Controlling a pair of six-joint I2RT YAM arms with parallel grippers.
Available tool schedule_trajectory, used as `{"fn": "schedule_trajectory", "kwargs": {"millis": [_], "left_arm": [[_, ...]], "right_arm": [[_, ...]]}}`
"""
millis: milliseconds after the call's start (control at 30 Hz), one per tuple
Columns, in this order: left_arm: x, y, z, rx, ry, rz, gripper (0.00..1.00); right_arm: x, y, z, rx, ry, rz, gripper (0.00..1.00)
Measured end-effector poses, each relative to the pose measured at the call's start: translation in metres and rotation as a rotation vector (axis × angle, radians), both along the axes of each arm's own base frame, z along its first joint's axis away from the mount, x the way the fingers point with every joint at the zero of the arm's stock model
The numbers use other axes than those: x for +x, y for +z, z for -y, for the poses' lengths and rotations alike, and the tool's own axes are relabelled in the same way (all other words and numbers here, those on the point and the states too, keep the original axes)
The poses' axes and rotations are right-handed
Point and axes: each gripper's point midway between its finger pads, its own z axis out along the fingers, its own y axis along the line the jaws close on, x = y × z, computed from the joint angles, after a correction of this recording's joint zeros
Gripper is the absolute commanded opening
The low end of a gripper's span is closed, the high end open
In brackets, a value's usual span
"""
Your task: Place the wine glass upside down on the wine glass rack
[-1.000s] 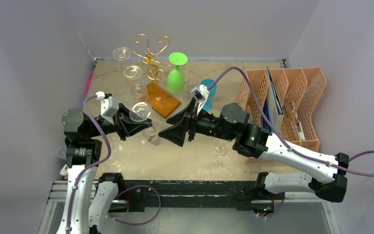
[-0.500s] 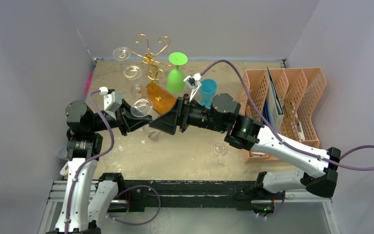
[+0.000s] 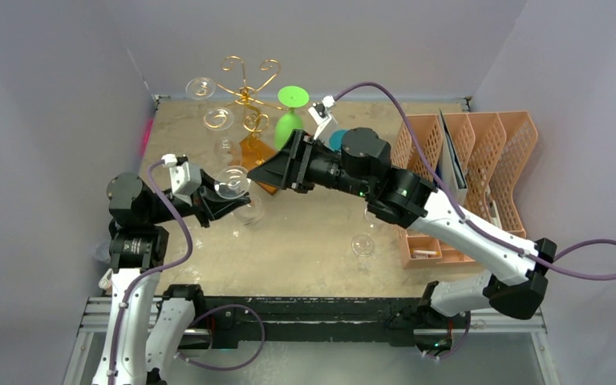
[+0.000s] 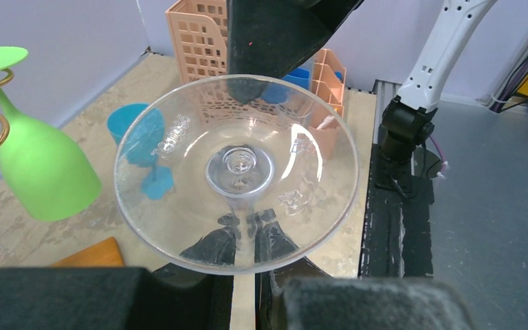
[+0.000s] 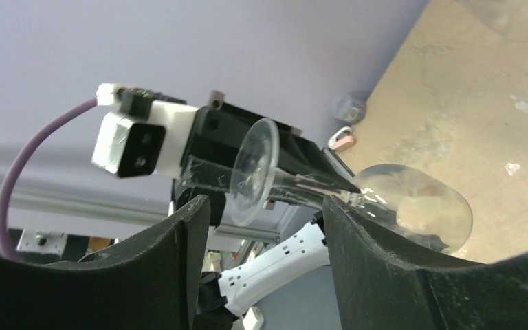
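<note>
My left gripper [image 3: 226, 200] is shut on the stem of a clear wine glass [image 3: 233, 184] and holds it above the table, foot disc up and bowl slanting down. In the left wrist view the foot [image 4: 237, 172] fills the frame, with the gripper [image 4: 247, 237] seen through it. My right gripper [image 3: 263, 172] is open and empty just beyond the glass, hiding part of the rack's wooden base [image 3: 255, 150]. In the right wrist view [image 5: 268, 220] the glass [image 5: 254, 172] lies ahead between its spread fingers. The gold wire rack [image 3: 245, 90] stands at the back left.
A green glass [image 3: 289, 120] and two clear glasses [image 3: 218, 119] hang on the rack. A blue glass [image 4: 141, 137] stands behind the right arm. Another clear glass [image 3: 362, 245] stands on the table. An orange mesh organizer [image 3: 481, 172] stands at the right.
My right gripper has moved up and away from me, from beside the glass's bowl to the rack's base, staying open. My left gripper has kept the glass almost in place.
</note>
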Motion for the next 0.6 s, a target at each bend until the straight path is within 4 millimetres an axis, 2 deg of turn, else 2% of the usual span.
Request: {"fn": "schedule_trajectory", "kwargs": {"millis": [167,300,367,600], "left_arm": [[0.005,-0.008,-0.002,0.011,0.023,0.003,0.0],[0.009,-0.013,-0.003,0.018,0.041,0.001,0.0],[0.009,-0.015,-0.002,0.021,0.041,0.001,0.0],[0.008,-0.016,0.0,0.024,0.041,0.006,0.0]], "right_arm": [[0.011,-0.023,-0.012,-0.078,0.003,-0.069,0.56],[0.009,-0.04,-0.023,-0.112,0.05,-0.098,0.54],[0.007,-0.042,-0.025,-0.116,0.063,-0.103,0.51],[0.007,-0.038,-0.022,-0.131,0.061,-0.085,0.31]]}}
